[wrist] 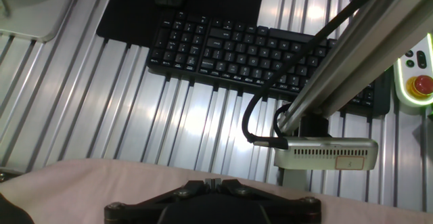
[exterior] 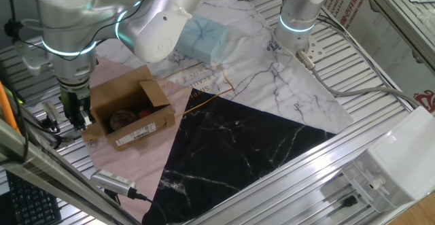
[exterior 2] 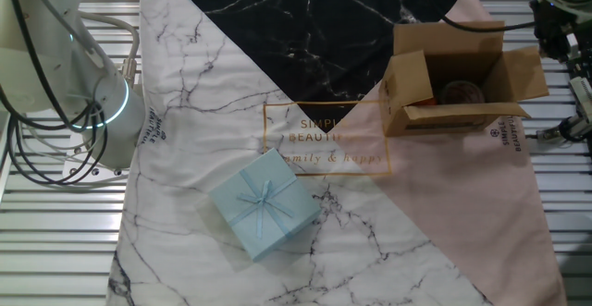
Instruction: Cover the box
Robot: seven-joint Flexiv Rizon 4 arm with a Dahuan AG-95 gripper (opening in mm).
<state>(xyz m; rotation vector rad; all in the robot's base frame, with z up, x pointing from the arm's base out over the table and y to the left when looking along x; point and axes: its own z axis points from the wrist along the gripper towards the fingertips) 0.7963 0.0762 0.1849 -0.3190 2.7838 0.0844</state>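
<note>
The box [exterior: 129, 113] is a small brown carton on the pink part of the cloth, with its flaps standing open and a white label [exterior: 141, 134] on its near long side. It also shows in the other fixed view [exterior 2: 460, 89], with a round tin and something red inside. My gripper [exterior: 83, 121] hangs just off the box's left end, close to the outer flap, and points down at the cloth edge. In the hand view the gripper [wrist: 212, 182] has its fingers pressed together with nothing between them. In the other fixed view it [exterior 2: 558, 30] is at the right edge.
A pale blue gift package [exterior: 204, 38] [exterior 2: 265, 204] lies on the white marble cloth. A second arm's base [exterior: 299, 14] [exterior 2: 102, 112] stands at the far corner. A keyboard [wrist: 250, 51], a small camera unit [wrist: 325, 154] and a metal beam lie beyond the cloth edge.
</note>
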